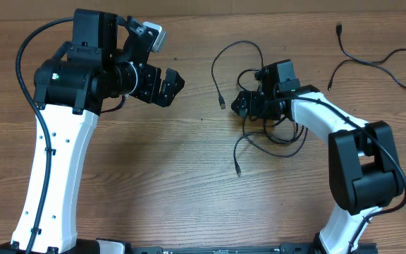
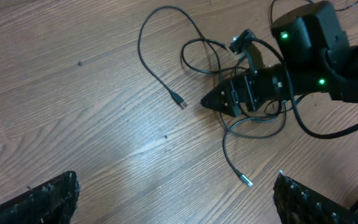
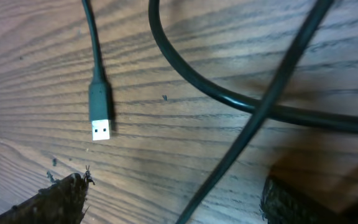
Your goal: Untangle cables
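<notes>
A wooden worktop [image 1: 175, 183] is shown. The tangled cables [image 1: 268, 141] are spread beneath and around the right jaws, which are held wide, with one cord passing loosely between them. The left jaws are held wide, well apart from the cables.

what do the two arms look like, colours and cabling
Both the left arm and right arm have white curved links and boxy black joint housings. A thick black cable loops beside the left one. Small green lights glow on the right arm's black wrist. The left gripper has black, rough-textured fingers.
</notes>
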You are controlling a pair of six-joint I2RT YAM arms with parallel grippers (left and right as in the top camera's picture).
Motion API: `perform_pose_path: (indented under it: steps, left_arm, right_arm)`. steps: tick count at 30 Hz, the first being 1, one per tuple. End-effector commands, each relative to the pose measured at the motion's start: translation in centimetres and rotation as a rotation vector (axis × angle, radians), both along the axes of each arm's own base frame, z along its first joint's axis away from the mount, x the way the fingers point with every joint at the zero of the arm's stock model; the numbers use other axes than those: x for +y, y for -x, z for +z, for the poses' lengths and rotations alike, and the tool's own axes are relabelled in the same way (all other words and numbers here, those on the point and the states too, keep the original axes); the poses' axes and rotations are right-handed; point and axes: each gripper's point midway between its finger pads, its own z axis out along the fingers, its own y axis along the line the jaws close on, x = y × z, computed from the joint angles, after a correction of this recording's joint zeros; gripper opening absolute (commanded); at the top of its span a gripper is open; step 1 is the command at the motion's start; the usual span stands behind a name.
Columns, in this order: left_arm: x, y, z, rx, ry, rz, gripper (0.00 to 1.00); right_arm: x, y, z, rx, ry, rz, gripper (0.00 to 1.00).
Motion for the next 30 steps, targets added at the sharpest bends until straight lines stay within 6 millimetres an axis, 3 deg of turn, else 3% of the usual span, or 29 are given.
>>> perform_pose_path:
  steps: [1, 5, 12, 17, 20, 23, 27, 30]
  left_arm:
    - [0.0, 0.2, 1.1, -0.031, 0.004, 0.001, 1.00]
    - [0.0, 0.2, 1.1, -0.031, 0.004, 0.001, 0.99]
    - [0.0, 0.2, 1.1, -0.031, 0.004, 0.001, 1.00]
    - [0.0, 0.2, 1.1, -0.031, 0.004, 0.001, 1.00]
    - [0.0, 0.2, 1.1, -0.031, 0.004, 0.001, 1.00]
    - [0.0, 0.2, 1.1, -0.031, 0.004, 0.001, 1.00]
    - [0.0, 0.2, 1.1, -0.031, 0.004, 0.001, 1.00]
    - [0.0, 0.2, 1.1, -0.031, 0.004, 0.001, 1.00]
  right_arm:
    - [0.3, 0.3, -1.6, 0.025, 0.012, 0.001, 0.84]
    - [0.6, 0.4, -2.7, 0.041, 0.000, 0.008, 0.72]
    - [0.9, 0.3, -2.9, 0.042, -0.016, 0.015, 0.04]
    - [0.5, 0.3, -2.2, 0.060, -0.014, 0.000, 0.04]
    - [-0.4, -0.1, 0.5, 0.069, -0.011, -0.023, 0.04]
    - [-1.6, -0.4, 5.2, 0.042, -0.004, -0.016, 0.04]
    - [-2.1, -0.2, 13.4, -0.058, -0.001, 0.022, 0.04]
    - [-2.4, 0.3, 20.9, -0.197, 0.007, 0.055, 0.04]
